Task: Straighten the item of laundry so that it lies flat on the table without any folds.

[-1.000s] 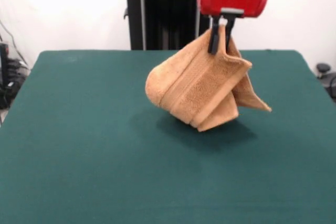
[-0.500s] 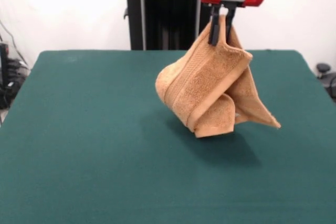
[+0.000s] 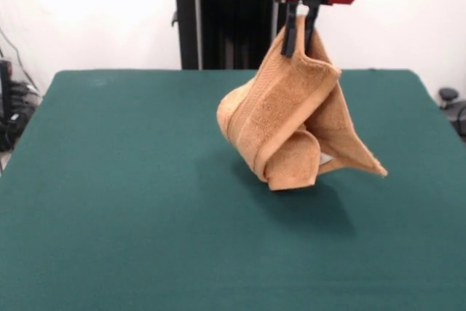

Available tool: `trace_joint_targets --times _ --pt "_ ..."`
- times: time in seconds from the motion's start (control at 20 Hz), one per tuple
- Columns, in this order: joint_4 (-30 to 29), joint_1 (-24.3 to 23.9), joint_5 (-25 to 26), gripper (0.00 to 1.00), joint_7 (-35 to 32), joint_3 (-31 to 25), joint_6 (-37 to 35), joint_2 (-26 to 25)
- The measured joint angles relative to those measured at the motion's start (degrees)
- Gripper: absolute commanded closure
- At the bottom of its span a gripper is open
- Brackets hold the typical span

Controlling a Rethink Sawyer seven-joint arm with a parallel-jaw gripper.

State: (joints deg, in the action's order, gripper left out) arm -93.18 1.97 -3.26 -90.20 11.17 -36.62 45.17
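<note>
Terry towel (image 3: pixel 287 118) hanging lengthwise, claw (image 3: pixel 298 34) pinching top

A plain white wall (image 3: pixel 95 12) runs behind everything. Against it, left of the black pedestal column, some dark cables (image 3: pixel 18 56) trail down the wall to a cluster of dark equipment (image 3: pixel 11 111) low at the left edge. On the far right, low against the same wall, sits a small dark round-topped object (image 3: pixel 450 100), too indistinct to identify.
</note>
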Motion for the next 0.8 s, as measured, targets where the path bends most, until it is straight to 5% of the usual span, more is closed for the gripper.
trace_joint_targets --times 0.8 --pt "5.4 8.07 0.08 1.0 -0.25 5.78 -28.47 7.13"
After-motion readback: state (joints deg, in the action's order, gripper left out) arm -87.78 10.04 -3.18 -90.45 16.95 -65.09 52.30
